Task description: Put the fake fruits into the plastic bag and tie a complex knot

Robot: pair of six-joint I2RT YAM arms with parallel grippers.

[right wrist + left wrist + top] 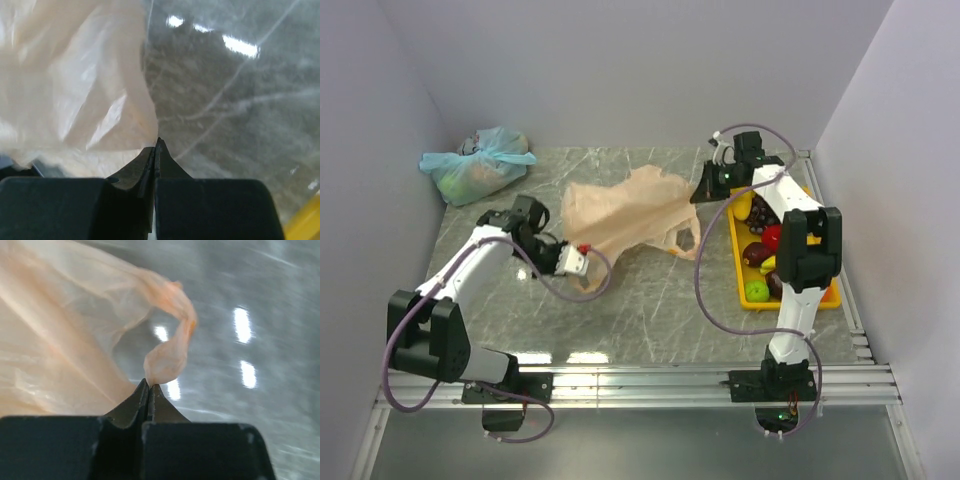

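We see the peach plastic bag (625, 215) held up over mid-worktop (650, 310). Our left tool (149, 385) is clamped on its handle loop (172, 352), and our right tool (156, 144) pinches its far-right edge. At right, the fake fruits (760, 255) fill a yellow tray (832, 300).

top: overhead, far | 2 wrists: close, forward | shared: plastic bag (620, 215)

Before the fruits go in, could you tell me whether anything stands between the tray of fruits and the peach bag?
No object lies on the table between the fake fruits and the plastic bag. Only the right arm's gripper and purple cable hang over that gap. The bag itself is held up off the table.
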